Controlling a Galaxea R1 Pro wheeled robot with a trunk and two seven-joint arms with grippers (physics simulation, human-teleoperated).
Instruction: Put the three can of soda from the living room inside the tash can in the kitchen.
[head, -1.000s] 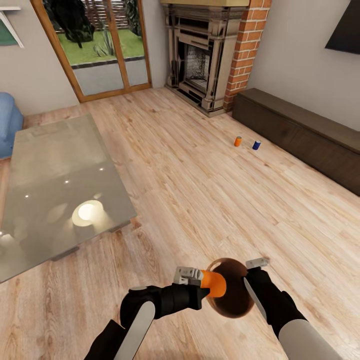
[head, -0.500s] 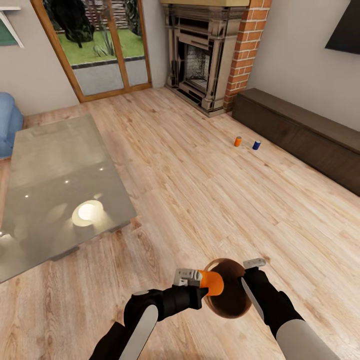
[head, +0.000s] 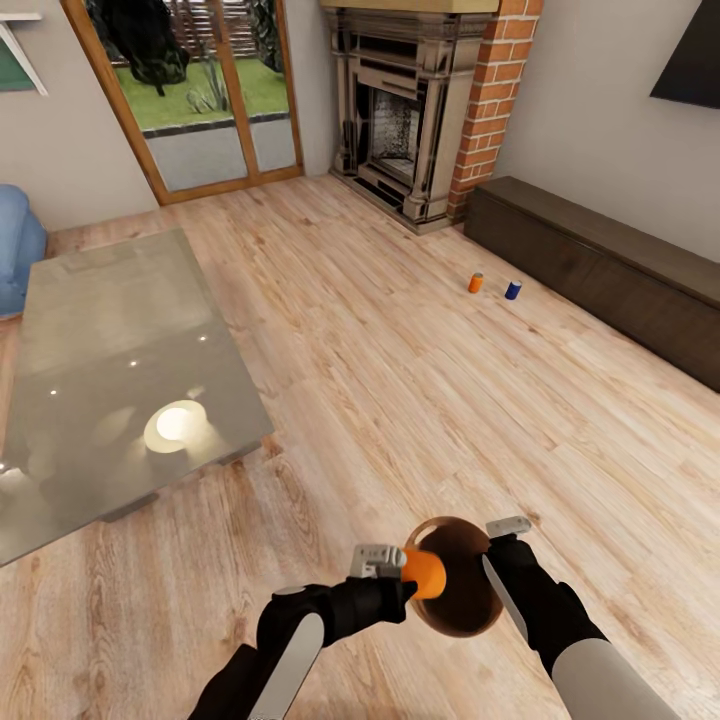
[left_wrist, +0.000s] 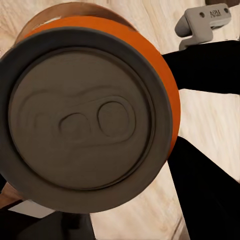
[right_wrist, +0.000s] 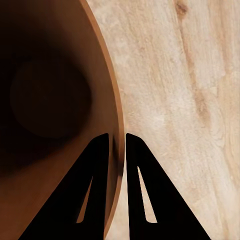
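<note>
Head view: left gripper (head: 402, 567) jaws closed on an orange soda can (head: 423, 572), held sideways over the trash can (head: 458, 590) mouth. Right gripper (head: 497, 557) jaws pinch the bin rim at 3 o'clock. Two more cans, orange (head: 476, 283) and blue (head: 513, 290), stand at 1 o'clock on the floor (head: 400, 380), near the dark cabinet (head: 610, 270).

Left wrist view: the can's grey top (left_wrist: 82, 117), pull tab visible.

Right wrist view: narrow jaws straddle the rim; brown interior (right_wrist: 50, 100) visible.

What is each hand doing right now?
Left hand: closed on an orange soda can.
Right hand: closed on the rim of the trash can.
</note>
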